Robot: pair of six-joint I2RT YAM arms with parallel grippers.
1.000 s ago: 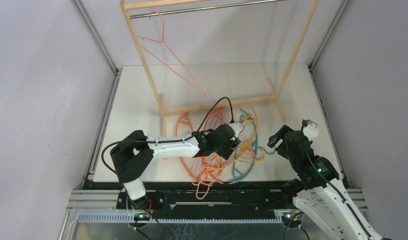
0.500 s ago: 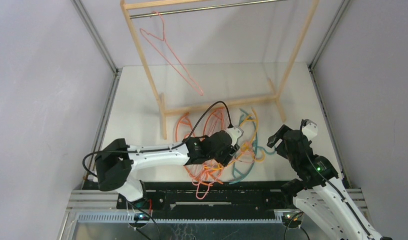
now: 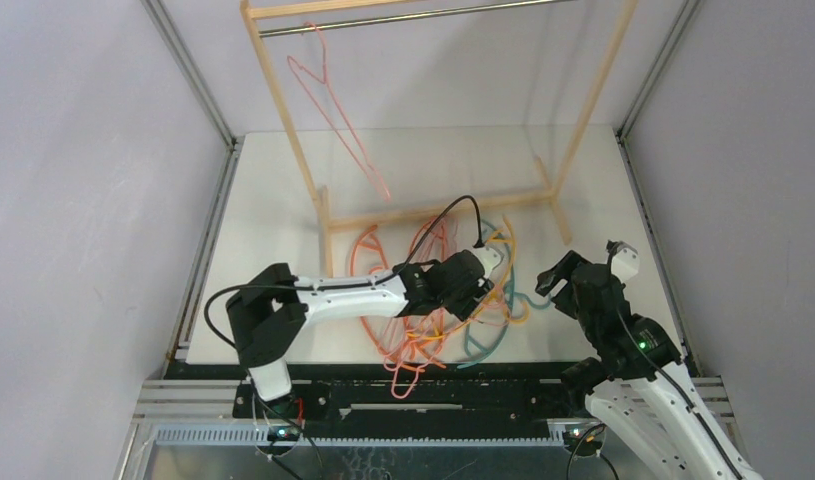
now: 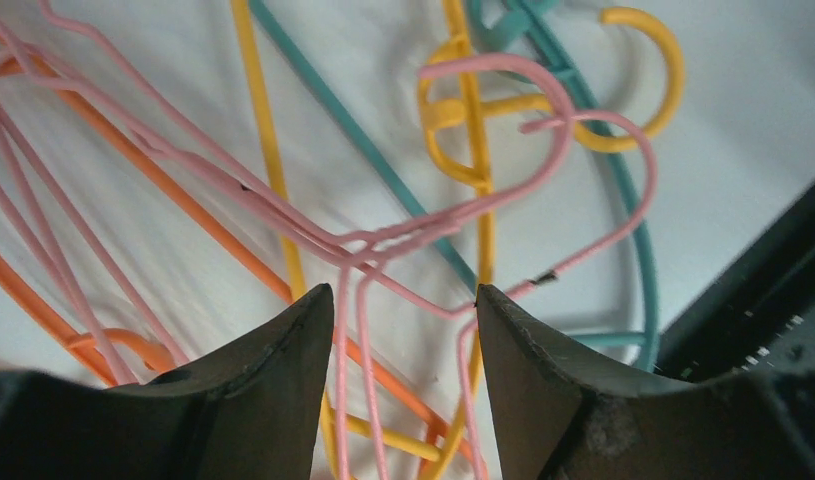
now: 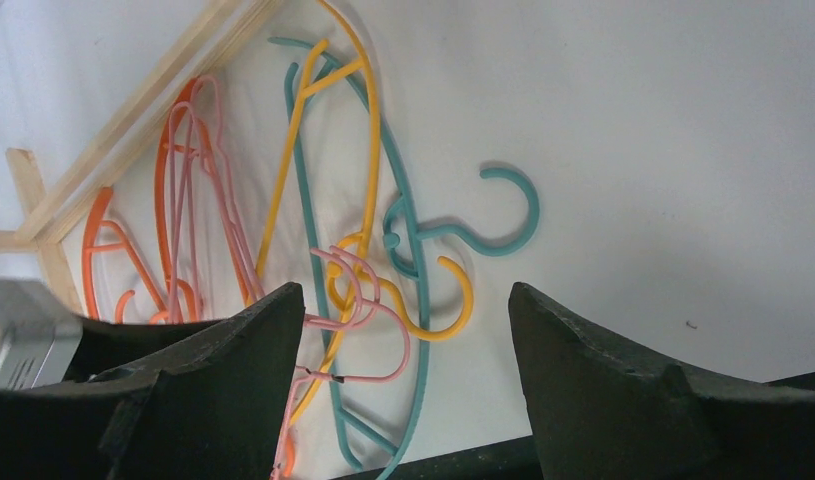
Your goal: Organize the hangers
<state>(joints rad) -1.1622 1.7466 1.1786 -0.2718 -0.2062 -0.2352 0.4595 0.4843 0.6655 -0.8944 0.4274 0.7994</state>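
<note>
**Hanger pile on the worktop, one hanger on the rack**

Top view: hangers [image 3: 423, 330] lie tangled on the worktop [image 3: 273, 220] by the rack [image 3: 283, 130], and one pink hanger [image 3: 328, 110] hangs from the rod [image 3: 413, 17]. Left wrist view: left fingers [image 4: 283, 360] released, straddling pink wires [image 4: 403, 235]. Right wrist view: right fingers [image 5: 233, 350] released, above the teal hook [image 5: 508, 215] and yellow hook [image 5: 453, 300].

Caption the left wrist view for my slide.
Left gripper open astride pink hangers in a tangled hanger pile.

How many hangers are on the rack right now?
1. A pink hanger hangs on the rod near the left post; the rod's right end is cut off, so more may be hidden.
</note>
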